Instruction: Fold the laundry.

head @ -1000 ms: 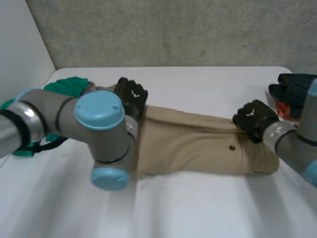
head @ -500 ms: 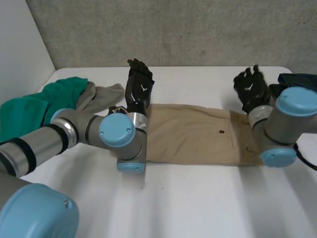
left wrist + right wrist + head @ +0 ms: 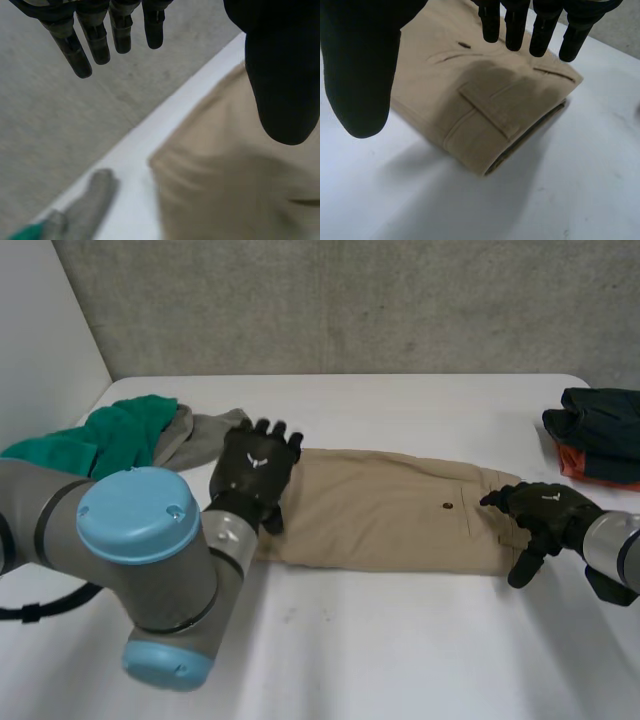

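Observation:
Tan trousers (image 3: 390, 522) lie folded lengthwise across the middle of the white table (image 3: 400, 660), waistband end at the right. My left hand (image 3: 255, 472) hovers over their left end with straight fingers (image 3: 75, 47), holding nothing; the tan cloth (image 3: 235, 180) lies below its palm. Over the waistband end (image 3: 490, 125) my right hand (image 3: 540, 512) is open, its fingers (image 3: 515, 25) spread above the belt loop and pocket slit. Neither hand grips the cloth.
A green garment (image 3: 95, 440) and a grey one (image 3: 205, 430) lie heaped at the table's left rear, the grey one (image 3: 87, 197) just past the trousers' end. Dark folded clothes with an orange piece (image 3: 595, 435) sit at the right edge. A concrete wall stands behind.
Both hands let go of the trousers' far edge, opening low by the table; the left then rose over the left end, while the right is low over the waistband end. The trousers now lie flatter and narrower.

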You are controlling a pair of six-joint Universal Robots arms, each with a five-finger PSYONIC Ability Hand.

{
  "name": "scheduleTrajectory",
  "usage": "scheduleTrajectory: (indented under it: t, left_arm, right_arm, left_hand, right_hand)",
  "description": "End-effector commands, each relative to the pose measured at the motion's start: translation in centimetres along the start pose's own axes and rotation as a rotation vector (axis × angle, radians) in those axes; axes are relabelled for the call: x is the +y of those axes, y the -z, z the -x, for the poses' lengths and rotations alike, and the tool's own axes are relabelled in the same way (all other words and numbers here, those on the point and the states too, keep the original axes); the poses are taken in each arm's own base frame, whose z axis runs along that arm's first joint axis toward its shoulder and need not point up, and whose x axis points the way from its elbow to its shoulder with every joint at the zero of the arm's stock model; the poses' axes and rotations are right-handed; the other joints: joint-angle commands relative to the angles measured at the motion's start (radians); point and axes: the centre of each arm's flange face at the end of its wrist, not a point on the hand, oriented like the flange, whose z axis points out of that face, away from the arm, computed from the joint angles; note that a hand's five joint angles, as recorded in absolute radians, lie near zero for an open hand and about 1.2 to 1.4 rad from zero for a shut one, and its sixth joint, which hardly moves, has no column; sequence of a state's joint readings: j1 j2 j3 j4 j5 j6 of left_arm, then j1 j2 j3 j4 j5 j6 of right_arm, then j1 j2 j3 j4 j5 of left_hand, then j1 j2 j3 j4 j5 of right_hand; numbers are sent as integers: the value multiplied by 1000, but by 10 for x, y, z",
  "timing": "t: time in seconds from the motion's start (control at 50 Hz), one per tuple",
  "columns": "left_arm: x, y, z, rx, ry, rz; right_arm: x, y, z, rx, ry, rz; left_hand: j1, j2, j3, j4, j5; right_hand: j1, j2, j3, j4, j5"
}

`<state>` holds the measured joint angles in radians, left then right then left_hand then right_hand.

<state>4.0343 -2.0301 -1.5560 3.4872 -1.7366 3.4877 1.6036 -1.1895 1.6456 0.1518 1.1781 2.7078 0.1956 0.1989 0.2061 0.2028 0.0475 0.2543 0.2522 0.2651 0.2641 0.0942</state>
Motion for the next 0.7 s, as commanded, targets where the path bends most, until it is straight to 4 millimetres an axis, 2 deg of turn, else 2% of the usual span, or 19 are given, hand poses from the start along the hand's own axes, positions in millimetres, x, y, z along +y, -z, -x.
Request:
scheduleTrajectory:
  t: [0.02, 0.1, 0.16, 0.18, 0.2, 0.3, 0.36, 0.4, 0.52, 0.54, 0.58, 0.62, 0.64, 0.7]
  left_arm:
    - [7, 6, -3, 38, 54, 48]
    - [5, 6, -2, 36, 54, 45]
    - [3, 7, -1, 34, 55, 39]
    - [1, 7, 0, 32, 56, 35]
    - [1, 7, 0, 30, 56, 34]
    - [-7, 10, 3, 23, 59, 17]
    - [-12, 13, 6, 21, 61, 4]
    - [-14, 16, 7, 21, 62, -1]
    - [-21, 26, 12, 12, 64, -14]
    - [-20, 27, 12, 12, 64, -13]
    - [-20, 30, 14, 9, 64, -12]
    - [-19, 31, 17, 2, 66, -8]
    - [-17, 32, 20, -6, 68, 0]
    - [-16, 32, 25, -19, 74, 5]
  right_arm:
    - [13, -18, -4, 31, 25, -40]
    - [19, -32, -8, 35, 29, -50]
    - [20, -35, -9, 38, 33, -52]
    - [21, -37, -9, 39, 31, -47]
    - [21, -37, -10, 41, 29, -45]
    - [22, -34, -15, 73, 45, -56]
    - [2, -18, -30, 158, 126, -108]
    - [-9, -5, -45, 236, 231, -109]
    - [-8, 0, -58, 300, 514, -5]
    - [-10, -1, -55, 301, 559, -1]
    - [-18, -2, -38, 272, 676, -29]
    - [-30, -4, -11, 224, 743, -95]
    - [-44, -5, 14, 189, 795, -178]
    - [-56, -4, 53, 111, 856, -303]
  left_hand:
    - [18, 15, 7, 11, -9]
    - [18, 15, 7, 11, -9]
    - [18, 15, 7, 11, -9]
    - [18, 15, 7, 11, -9]
    - [18, 15, 7, 11, -9]
    - [18, 15, 7, 11, -9]
    - [15, 12, 5, 8, -11]
    - [15, 12, 5, 8, -11]
    - [15, 12, 5, 8, -11]
    - [15, 12, 5, 8, -11]
    - [12, 9, 2, 5, -14]
    - [12, 9, 2, 5, -14]
    - [9, 6, -1, 2, -17]
    - [9, 6, -1, 2, -17]
  right_hand:
    - [189, 191, 178, 179, 174]
    - [520, 522, 509, 510, 505]
    - [713, 716, 703, 704, 699]
    - [1060, 1062, 1049, 1050, 1046]
    - [1141, 1143, 1130, 1131, 1127]
    - [1142, 1144, 1131, 1132, 1128]
    - [1142, 1144, 1131, 1132, 1128]
    - [1142, 1144, 1131, 1132, 1128]
    - [1142, 1144, 1131, 1132, 1128]
    - [1142, 1144, 1131, 1132, 1128]
    - [1142, 1144, 1131, 1132, 1128]
    - [1142, 1144, 1131, 1132, 1128]
    - [1142, 1144, 1131, 1132, 1128]
    - [1142, 1144, 1131, 1132, 1128]
